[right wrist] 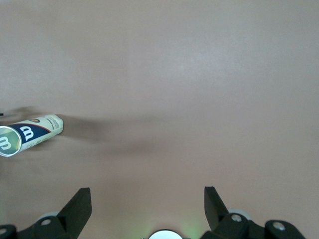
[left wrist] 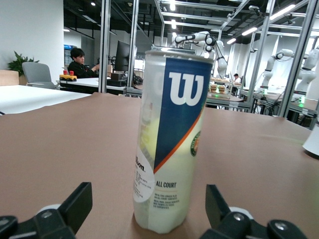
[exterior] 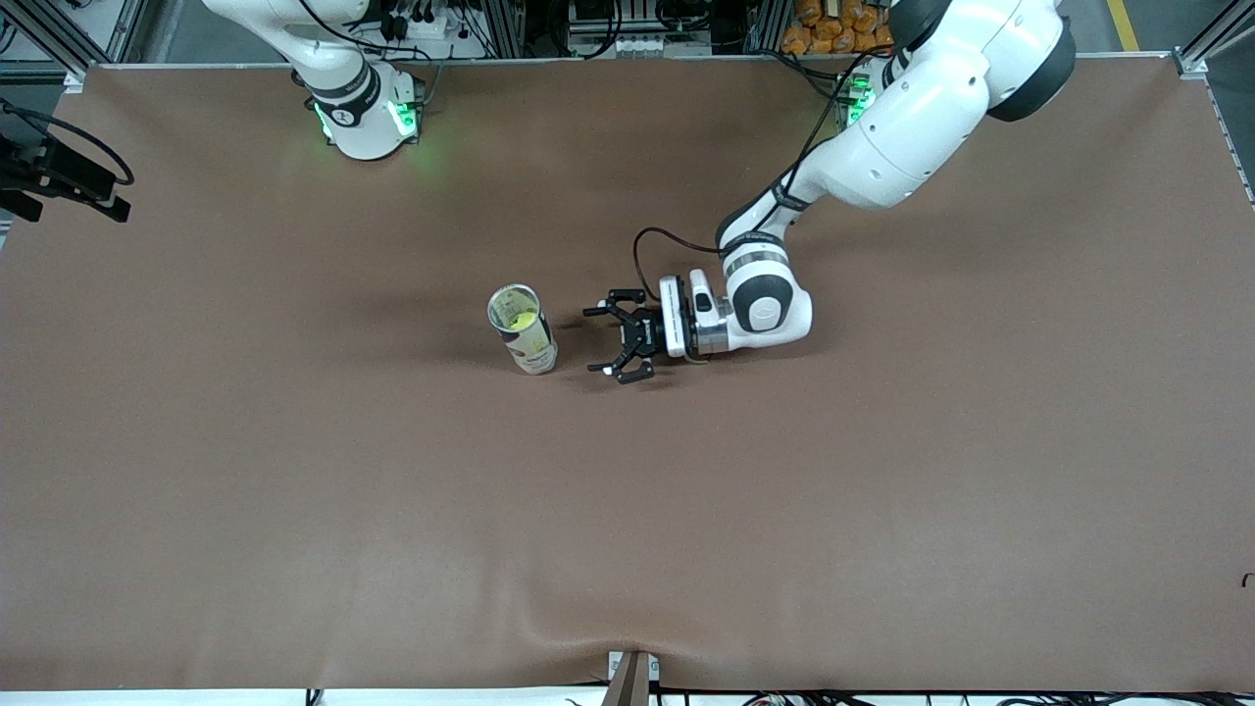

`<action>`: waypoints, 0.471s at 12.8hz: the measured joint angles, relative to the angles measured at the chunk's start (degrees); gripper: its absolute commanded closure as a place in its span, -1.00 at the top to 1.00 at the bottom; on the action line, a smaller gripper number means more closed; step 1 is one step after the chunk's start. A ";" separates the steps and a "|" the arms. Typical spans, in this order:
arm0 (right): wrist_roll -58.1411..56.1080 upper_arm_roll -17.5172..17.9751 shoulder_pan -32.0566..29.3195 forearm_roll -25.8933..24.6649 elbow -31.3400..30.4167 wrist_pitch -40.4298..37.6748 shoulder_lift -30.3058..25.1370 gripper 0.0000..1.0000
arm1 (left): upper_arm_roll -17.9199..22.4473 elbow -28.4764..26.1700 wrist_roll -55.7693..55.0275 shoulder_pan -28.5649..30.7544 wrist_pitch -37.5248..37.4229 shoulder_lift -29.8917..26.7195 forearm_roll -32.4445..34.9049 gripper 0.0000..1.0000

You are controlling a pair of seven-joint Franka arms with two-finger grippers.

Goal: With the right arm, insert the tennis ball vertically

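Note:
A clear Wilson tennis ball can (exterior: 526,338) stands upright mid-table with its top open. A yellow-green tennis ball (exterior: 523,320) sits inside it. My left gripper (exterior: 600,340) lies low over the table beside the can, toward the left arm's end, open and empty, fingers pointing at the can without touching it. In the left wrist view the can (left wrist: 169,139) stands just ahead of the open gripper (left wrist: 148,199). My right gripper (right wrist: 145,199) is open and empty, high over bare table. Its view shows the can (right wrist: 30,134) off to one edge. That gripper is partly outside the front view.
The brown table cover (exterior: 882,490) is bare around the can. The right arm's base (exterior: 368,118) stands at the table's robot edge. My black right gripper (exterior: 59,176) juts in at the right arm's end.

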 measured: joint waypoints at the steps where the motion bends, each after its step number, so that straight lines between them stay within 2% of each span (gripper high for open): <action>1: 0.00 -0.09 -0.01 -0.01 0.00 0.31 0.06 1.00 | -0.17 -1.43 -0.51 1.34 0.00 -1.43 2.33 1.00; 6: 0.00 -0.15 -0.01 -0.03 -0.03 -0.53 0.16 1.00 | -0.36 -7.30 -7.96 12.17 -0.70 -7.61 22.05 1.00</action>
